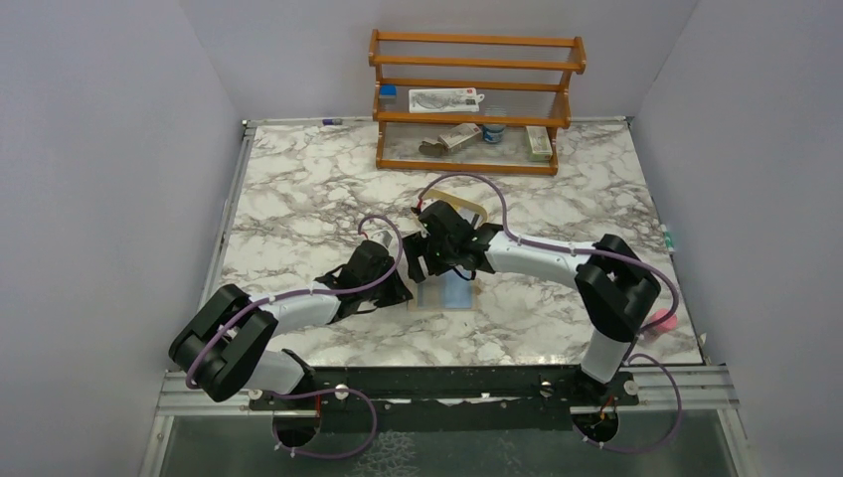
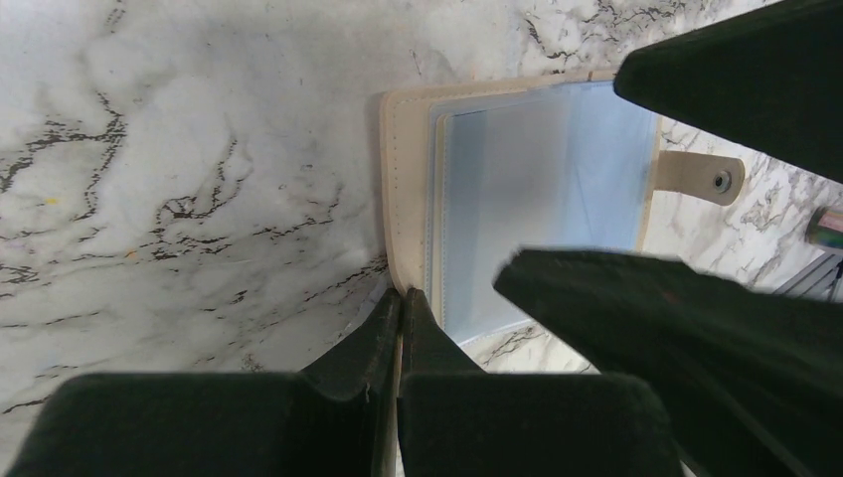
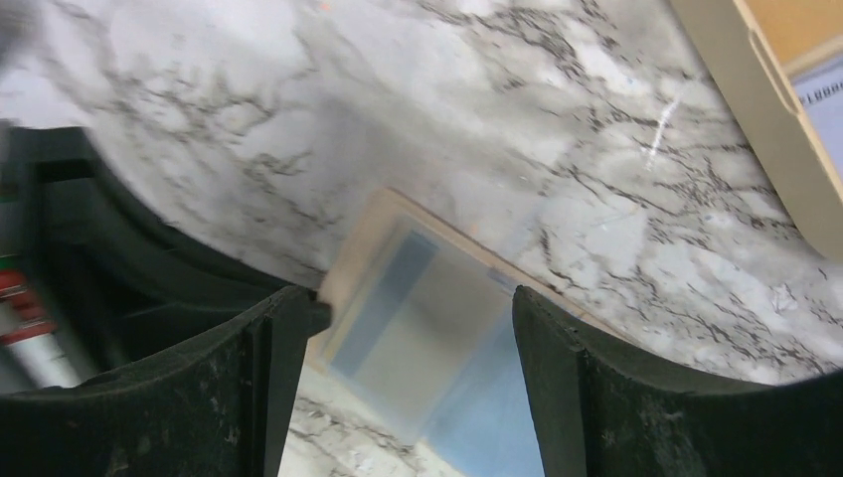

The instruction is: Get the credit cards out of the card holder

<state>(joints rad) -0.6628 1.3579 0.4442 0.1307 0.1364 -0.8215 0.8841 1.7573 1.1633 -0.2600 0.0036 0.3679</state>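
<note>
step in hand: pin and pull, no card out yet. left gripper (image 2: 401, 313) is closed, pinching the tan near edge of the card holder (image 2: 537, 189). the holder lies open, blue side up, on the desk (image 1: 298, 199), just ahead of both arms. right gripper (image 3: 413, 303) hangs over it, jaws wide, holding nothing. next move, i'd say: drop the right fingers onto a card's exposed edge, close, slide it out along the sleeve.

left wrist view shows the pinch and the snap tab (image 2: 701, 177). both wrist views show a greyish card (image 3: 437, 338) with a dark band under the clear sleeve. the orange one isn't visible. top view adds the tan tray (image 1: 467, 207) and the wooden rack (image 1: 477, 99) beyond.
</note>
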